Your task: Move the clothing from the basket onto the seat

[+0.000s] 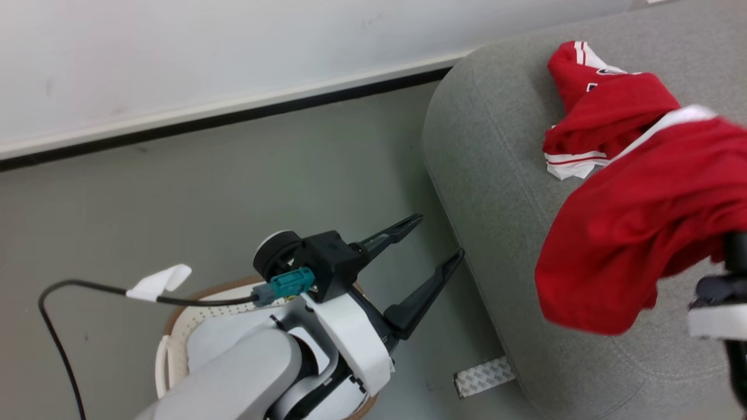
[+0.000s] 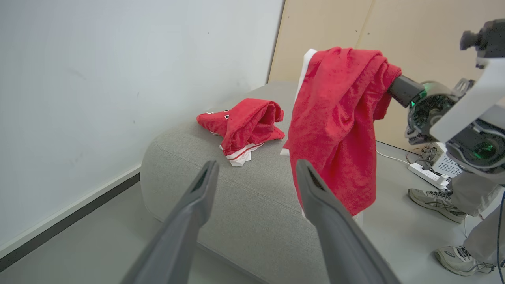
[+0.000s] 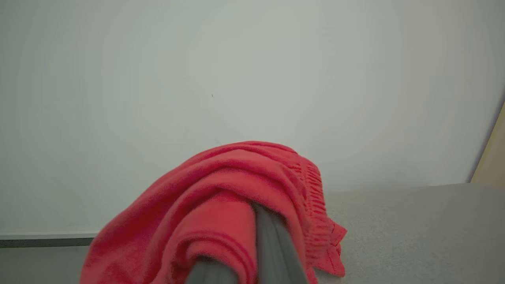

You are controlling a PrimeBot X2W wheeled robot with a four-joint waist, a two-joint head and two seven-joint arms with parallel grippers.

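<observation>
One piece of red clothing (image 1: 607, 111) with white stripes lies crumpled on the grey seat (image 1: 496, 146); the left wrist view shows it (image 2: 244, 122) toward the seat's (image 2: 252, 205) wall side. A second red garment (image 1: 636, 233) hangs above the seat, draped over my right gripper (image 2: 394, 87), which is shut on it. Its cloth (image 3: 221, 209) covers part of both dark fingers (image 3: 274, 252). My left gripper (image 1: 437, 238) is open and holds nothing, just left of the seat's edge and above the basket (image 1: 175, 318), whose inside my arm hides.
A white wall with a dark skirting (image 1: 233, 116) runs behind. A black cable with a white tag (image 1: 160, 280) trails from my left wrist. A patterned patch (image 1: 484, 376) lies on the floor. A person's shoes (image 2: 434, 199) and a power strip (image 2: 428, 175) are beyond the seat.
</observation>
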